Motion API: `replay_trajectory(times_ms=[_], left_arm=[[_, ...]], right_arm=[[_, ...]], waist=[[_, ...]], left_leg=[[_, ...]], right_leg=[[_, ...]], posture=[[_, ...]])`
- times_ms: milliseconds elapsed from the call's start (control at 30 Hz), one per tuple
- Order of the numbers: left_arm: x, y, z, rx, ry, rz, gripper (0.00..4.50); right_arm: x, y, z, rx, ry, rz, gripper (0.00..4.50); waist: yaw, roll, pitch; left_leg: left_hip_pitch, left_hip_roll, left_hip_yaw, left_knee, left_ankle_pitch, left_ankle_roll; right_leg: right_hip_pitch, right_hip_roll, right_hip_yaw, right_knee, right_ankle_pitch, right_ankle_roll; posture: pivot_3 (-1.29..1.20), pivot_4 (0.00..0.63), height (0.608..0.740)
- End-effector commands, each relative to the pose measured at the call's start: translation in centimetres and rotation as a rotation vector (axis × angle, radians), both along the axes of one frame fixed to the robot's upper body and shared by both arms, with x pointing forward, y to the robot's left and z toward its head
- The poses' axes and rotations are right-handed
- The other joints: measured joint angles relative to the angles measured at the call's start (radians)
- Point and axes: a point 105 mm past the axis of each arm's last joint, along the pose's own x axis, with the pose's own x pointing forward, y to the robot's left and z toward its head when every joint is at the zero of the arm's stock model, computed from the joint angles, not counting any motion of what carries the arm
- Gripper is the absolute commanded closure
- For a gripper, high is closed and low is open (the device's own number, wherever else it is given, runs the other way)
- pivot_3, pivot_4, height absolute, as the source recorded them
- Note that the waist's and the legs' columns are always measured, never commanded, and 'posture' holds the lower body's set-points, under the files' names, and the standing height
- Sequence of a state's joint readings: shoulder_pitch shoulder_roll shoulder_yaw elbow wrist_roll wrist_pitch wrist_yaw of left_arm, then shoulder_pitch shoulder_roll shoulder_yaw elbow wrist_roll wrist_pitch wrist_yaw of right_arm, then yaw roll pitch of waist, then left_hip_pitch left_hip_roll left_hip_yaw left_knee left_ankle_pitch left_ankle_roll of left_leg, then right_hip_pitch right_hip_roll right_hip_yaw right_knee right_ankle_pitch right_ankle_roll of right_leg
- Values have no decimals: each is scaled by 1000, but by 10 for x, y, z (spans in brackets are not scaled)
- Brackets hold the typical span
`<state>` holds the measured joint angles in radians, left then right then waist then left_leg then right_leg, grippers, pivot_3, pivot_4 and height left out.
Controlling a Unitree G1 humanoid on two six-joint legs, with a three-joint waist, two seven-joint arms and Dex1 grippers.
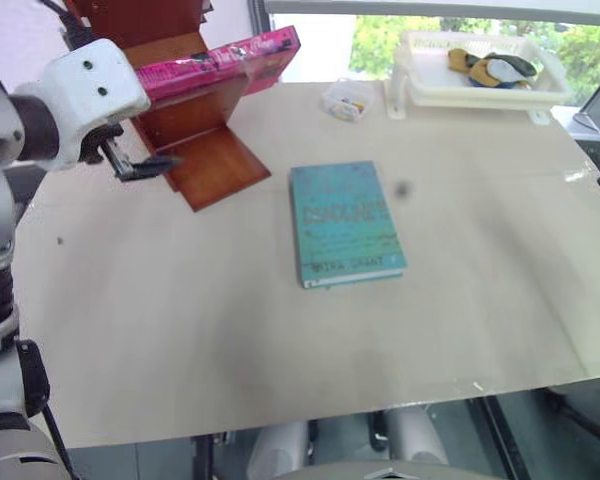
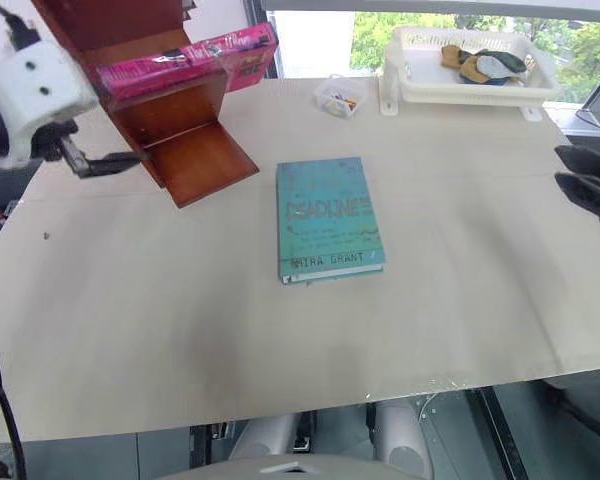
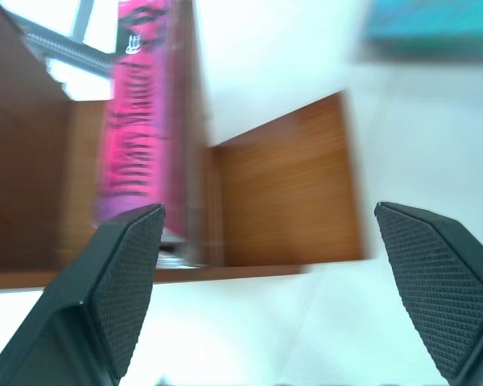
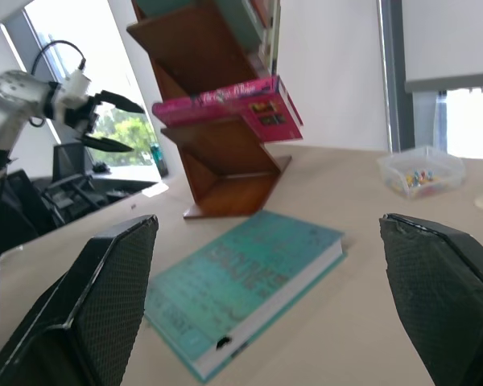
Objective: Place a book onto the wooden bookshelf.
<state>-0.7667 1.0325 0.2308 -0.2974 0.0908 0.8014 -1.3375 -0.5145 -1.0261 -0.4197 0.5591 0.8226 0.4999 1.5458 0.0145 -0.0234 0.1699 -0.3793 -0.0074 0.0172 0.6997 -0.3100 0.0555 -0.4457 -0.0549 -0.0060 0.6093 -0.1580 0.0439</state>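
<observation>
The pink book [image 1: 220, 62] lies flat on a slanted board of the reddish-brown wooden bookshelf [image 1: 215, 165] at the table's far left, one end jutting out to the right. My left gripper [image 3: 270, 211] is open just to the left of the shelf's lower boards, apart from the book, with nothing between its fingers [image 1: 145, 166]. My right gripper [image 4: 266, 221] hangs open at the table's right edge [image 2: 588, 182] and is empty, facing across the table toward the shelf.
A teal-green book [image 1: 345, 222] lies flat in the middle of the pale table. A white tray [image 1: 460, 95] holding yellow and dark items stands at the back right. A small clear box [image 1: 345, 100] of coloured bits sits beside it.
</observation>
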Motion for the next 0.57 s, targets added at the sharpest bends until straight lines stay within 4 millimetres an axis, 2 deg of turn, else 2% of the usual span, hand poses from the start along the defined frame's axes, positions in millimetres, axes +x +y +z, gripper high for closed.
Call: replay_trajectory(times_ms=[33,67,167,200,267,333,400,467,567], left_arm=[[-29,-39,-16,-287,6,-207,24],[-33,-43,-30,-390,44,-210,24],[-41,-46,-67,-536,136,-163,24],[-43,-43,-89,-546,182,-119,24],[-49,-37,-136,-458,282,-47,24],[-57,-33,-166,-490,349,-25,24],[-60,-19,-191,-527,373,40,24],[-60,-6,-207,-522,375,89,24],[-55,0,-212,-511,340,102,24]], right_arm=[[-17,-8,-6,-110,-20,-17,0],[-19,-11,-16,-132,6,-45,0],[-28,-16,-47,-199,82,-98,0],[-33,-16,-67,-248,129,-115,0],[-41,-16,-96,-314,214,-128,0],[-42,-21,-121,-393,252,-175,0],[-42,-31,-145,-489,275,-237,0],[-38,-38,-150,-498,251,-286,0],[-32,-45,-145,-461,208,-340,0]], waist=[[0,1,-1],[1,6,-4],[-5,6,-4],[-7,6,-4],[-12,7,-5],[-21,10,-6],[-27,9,-6],[-27,9,-6],[-27,9,-6]], left_leg=[[0,0,-1,2,0,0],[0,0,0,4,0,0],[3,0,0,4,-1,1],[4,1,0,4,-1,1],[9,2,2,3,-1,0],[14,2,4,1,-1,0],[22,2,7,-1,-4,5],[23,2,8,1,-3,5],[32,2,9,1,-3,5]], right_leg=[[1,0,-1,0,0,0],[1,0,0,-1,1,1],[5,0,1,-1,1,2],[5,1,1,0,1,2],[8,2,3,1,1,1],[10,2,5,0,1,1],[17,1,7,-1,-4,0],[17,2,9,-1,-4,1],[24,2,10,0,-4,1]], posture=[[0,150,740],[0,150,740],[0,150,740],[0,150,740],[0,150,740],[0,150,740],[0,150,740],[0,150,740],[0,150,740]])
